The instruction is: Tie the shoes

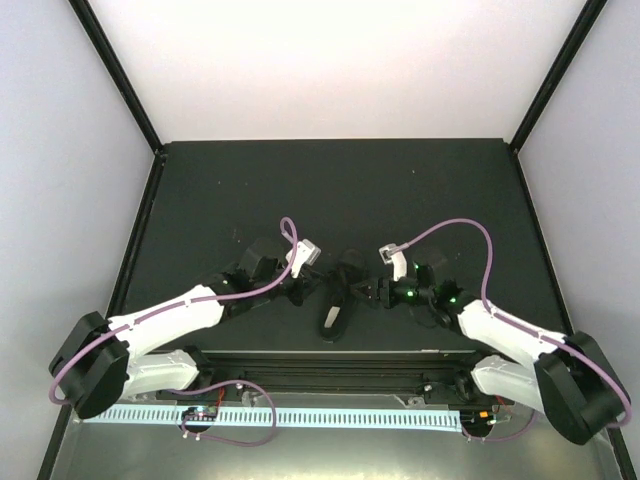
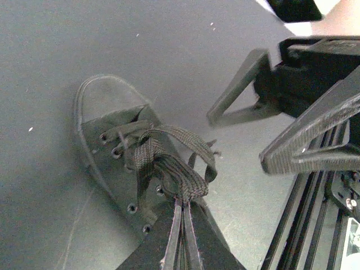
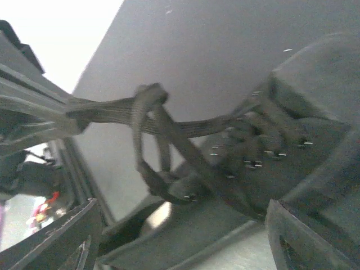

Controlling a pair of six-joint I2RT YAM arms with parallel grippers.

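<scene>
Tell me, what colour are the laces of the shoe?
Black laces; the left wrist view shows them best.

The shoe (image 1: 338,298) lies on the middle of the table (image 1: 330,190), toe toward the far side, heel toward the rail (image 1: 330,362) at the near edge. The left gripper (image 1: 303,290) sits just left of it, the right gripper (image 1: 376,292) just right. The laces (image 2: 169,160) run from the shoe's top into the left gripper.
</scene>
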